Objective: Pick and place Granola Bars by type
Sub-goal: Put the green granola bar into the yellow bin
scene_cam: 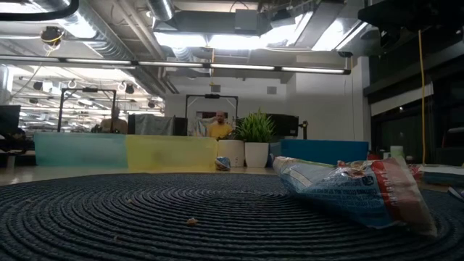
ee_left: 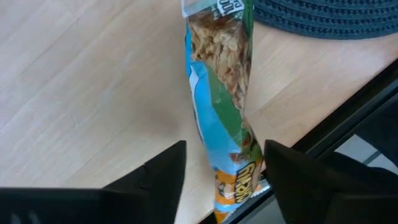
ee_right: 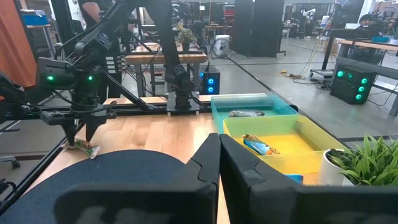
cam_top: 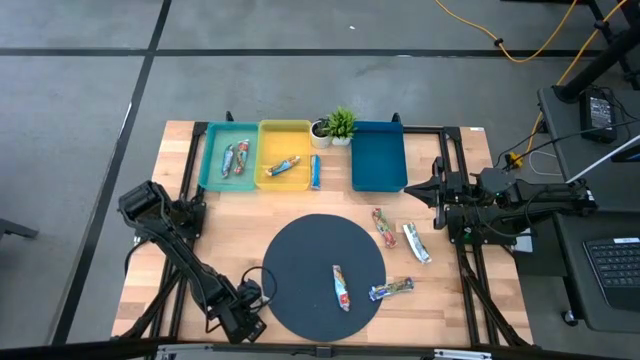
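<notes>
One bar matters to me now: a green-and-blue wrapped granola bar lying between my left gripper's two fingers, on the bare wood at the near left of the table, just off the near-left edge of the round dark mat. Its long axis runs straight away from my wrist toward the mat, so my fingers stand either side of its narrow width, which is the right way to pinch it. They are part-way in, with a little gap on each side, so I judge the bar not yet gripped. My left arm is plainly the nearer one. My right gripper is pressed shut with nothing in it, waiting at the right edge of the table, well apart from this bar
</notes>
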Robot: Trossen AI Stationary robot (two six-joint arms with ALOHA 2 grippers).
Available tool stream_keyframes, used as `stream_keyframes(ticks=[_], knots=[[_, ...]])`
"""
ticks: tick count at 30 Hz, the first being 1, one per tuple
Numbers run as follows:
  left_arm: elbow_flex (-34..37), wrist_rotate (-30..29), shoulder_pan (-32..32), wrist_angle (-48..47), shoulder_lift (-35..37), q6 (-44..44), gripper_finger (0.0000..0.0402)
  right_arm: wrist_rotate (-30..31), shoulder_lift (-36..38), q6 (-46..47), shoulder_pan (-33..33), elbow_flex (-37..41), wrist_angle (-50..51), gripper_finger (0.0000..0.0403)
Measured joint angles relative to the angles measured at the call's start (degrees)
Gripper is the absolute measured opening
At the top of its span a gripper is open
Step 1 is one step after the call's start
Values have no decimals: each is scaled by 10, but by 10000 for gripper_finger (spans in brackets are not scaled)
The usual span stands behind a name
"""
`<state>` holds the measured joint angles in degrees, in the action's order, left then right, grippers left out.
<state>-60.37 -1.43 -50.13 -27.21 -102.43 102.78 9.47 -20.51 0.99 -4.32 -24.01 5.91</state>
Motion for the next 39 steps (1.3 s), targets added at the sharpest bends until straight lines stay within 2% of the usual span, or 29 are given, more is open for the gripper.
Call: stream_keyframes(ticks=[12, 18, 23, 33, 39], knots=[[0, 0, 0, 0, 0, 5, 72, 0, 0, 0, 0, 0, 0, 13], [0, 0, 0, 0, 5, 9, 21, 0, 0, 0, 0, 0, 0, 13], [-21, -49, 3, -22, 41, 1, 12, 0, 0, 0, 0, 0, 0, 13], [-108, -159, 49, -219, 160, -105, 9, 0, 0, 0, 0, 0, 0, 13], [-112, -172, 81, -223, 207, -164, 10, 0, 0, 0, 0, 0, 0, 13]])
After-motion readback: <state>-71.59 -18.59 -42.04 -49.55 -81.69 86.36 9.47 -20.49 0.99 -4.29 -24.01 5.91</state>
